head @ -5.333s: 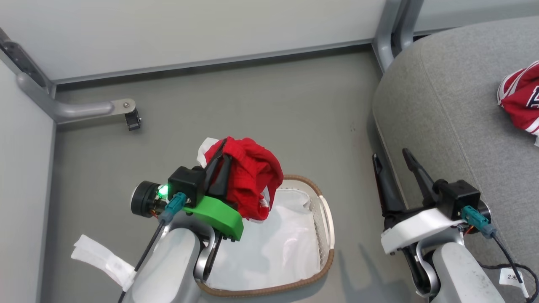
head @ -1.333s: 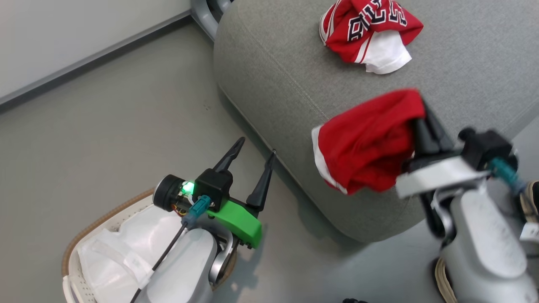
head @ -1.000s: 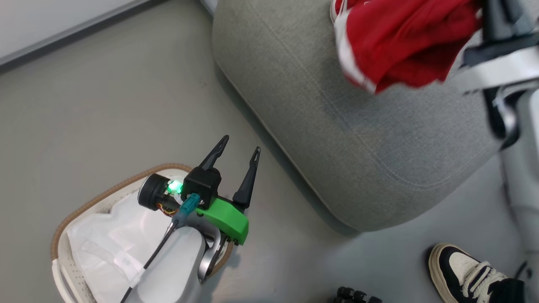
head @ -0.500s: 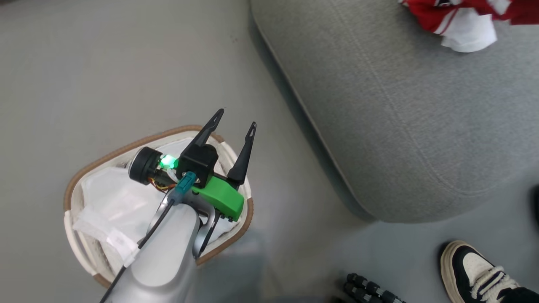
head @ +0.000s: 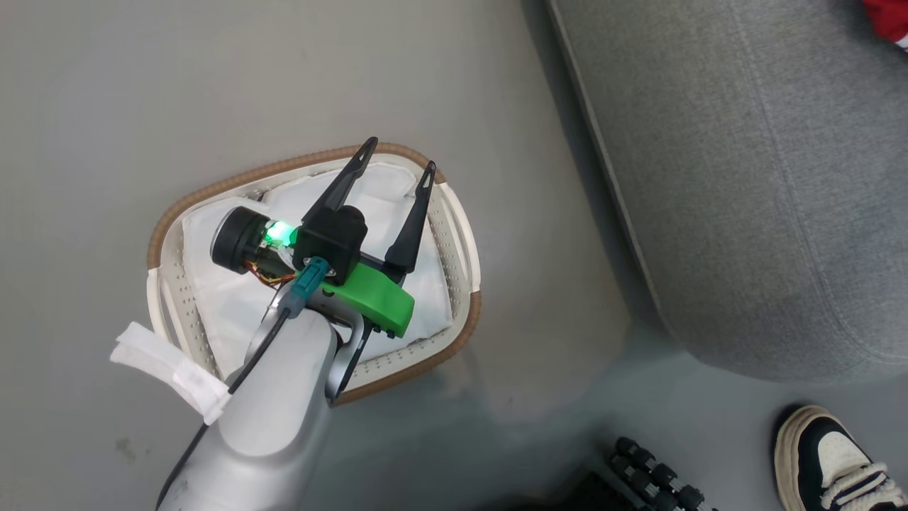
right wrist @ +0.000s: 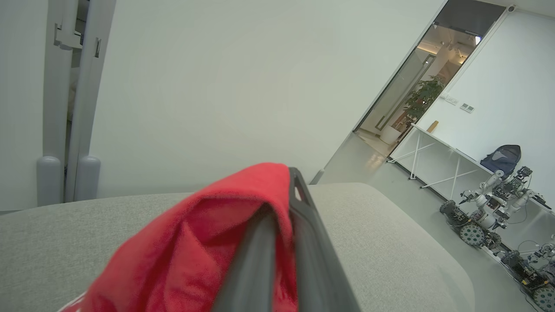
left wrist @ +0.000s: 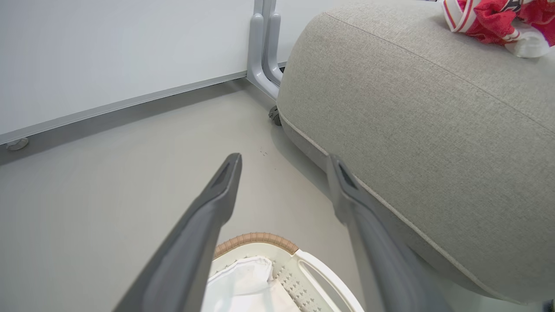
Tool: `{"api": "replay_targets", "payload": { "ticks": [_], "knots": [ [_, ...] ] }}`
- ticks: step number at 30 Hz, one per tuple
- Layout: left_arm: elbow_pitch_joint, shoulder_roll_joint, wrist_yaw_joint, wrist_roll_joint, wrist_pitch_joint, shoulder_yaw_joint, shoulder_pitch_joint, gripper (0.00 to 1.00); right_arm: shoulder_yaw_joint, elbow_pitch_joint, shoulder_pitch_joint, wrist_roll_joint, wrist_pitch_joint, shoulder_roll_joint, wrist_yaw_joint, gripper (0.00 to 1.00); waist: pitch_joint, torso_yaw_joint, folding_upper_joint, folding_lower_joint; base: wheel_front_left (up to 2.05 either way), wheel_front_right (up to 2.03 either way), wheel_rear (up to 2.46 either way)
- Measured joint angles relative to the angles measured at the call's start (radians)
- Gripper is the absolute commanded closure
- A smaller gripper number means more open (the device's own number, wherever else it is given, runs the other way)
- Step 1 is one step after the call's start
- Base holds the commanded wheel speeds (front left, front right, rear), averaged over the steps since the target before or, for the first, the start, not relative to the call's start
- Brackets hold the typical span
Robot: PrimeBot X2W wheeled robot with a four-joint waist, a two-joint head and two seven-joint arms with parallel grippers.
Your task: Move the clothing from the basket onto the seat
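Above oval white perforated plastic basket with brown woven rim [head: 160, 234]: left gripper [head: 401, 152], fingers spread apart. Over grey fabric seat [right wrist: 390, 242]: right gripper [right wrist: 282, 195], pinching white-trimmed red garment [right wrist: 182, 251].

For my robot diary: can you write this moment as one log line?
left pincer: open, over basket | right pincer: shut on red garment, over seat

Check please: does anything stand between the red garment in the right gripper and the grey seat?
Nothing visible does. The red garment, clamped in the shut right gripper, hangs just before the bare grey seat cushion.
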Motion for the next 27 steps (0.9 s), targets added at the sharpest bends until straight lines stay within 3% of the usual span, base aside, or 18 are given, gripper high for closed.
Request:
{"api": "replay_targets", "payload": {
  "ticks": [3, 4, 5, 6, 7, 18, 27],
  "knots": [
    [-0.002, -0.002, 0.0, 0.002, 0.0, 0.01, -0.004, 0.0, -0.029, 0.006, 0.018, -0.007, 0.0, 0.029, 0.0, 1.0, 0.027, 0.02, 0.0, 0.0, 0.0, 0.0, 0.0],
    [-0.002, -0.002, 0.001, 0.002, 0.0, 0.013, -0.005, 0.0, -0.039, 0.01, 0.029, -0.009, 0.0, 0.039, 0.0, 0.87, 0.036, 0.026, 0.0, 0.0, 0.0, 0.0, 0.0],
    [-0.002, -0.002, 0.002, 0.003, 0.0, 0.015, -0.005, 0.0, -0.047, 0.012, 0.039, -0.009, 0.0, 0.046, 0.0, 0.71, 0.041, 0.03, 0.0, 0.0, 0.0, 0.0, 0.0],
    [-0.002, -0.002, 0.002, 0.005, 0.0, 0.018, -0.005, 0.0, -0.058, 0.011, 0.051, -0.01, 0.0, 0.052, 0.0, 0.31, 0.048, 0.034, 0.0, 0.0, 0.0, 0.0, 0.0],
    [-0.001, -0.003, 0.002, 0.008, 0.0, 0.021, -0.006, 0.0, -0.069, 0.007, 0.065, -0.011, 0.0, 0.057, 0.0, 0.02, 0.052, 0.039, 0.0, 0.0, 0.0, 0.0, 0.0],
    [0.009, -0.004, 0.005, 0.015, 0.0, 0.077, 0.003, 0.0, -0.115, -0.124, 0.28, 0.031, 0.0, 0.141, 0.0, 0.0, 0.011, 0.044, 0.0, -0.0001, 0.0, 0.0, 0.0],
    [0.01, -0.005, 0.009, 0.014, 0.0, 0.134, 0.068, 0.0, -0.056, -0.239, 0.442, 0.094, 0.0, 0.191, 0.0, 0.0, -0.08, 0.035, 0.0, 0.0, 0.0, 0.0, 0.0]
  ]
}}
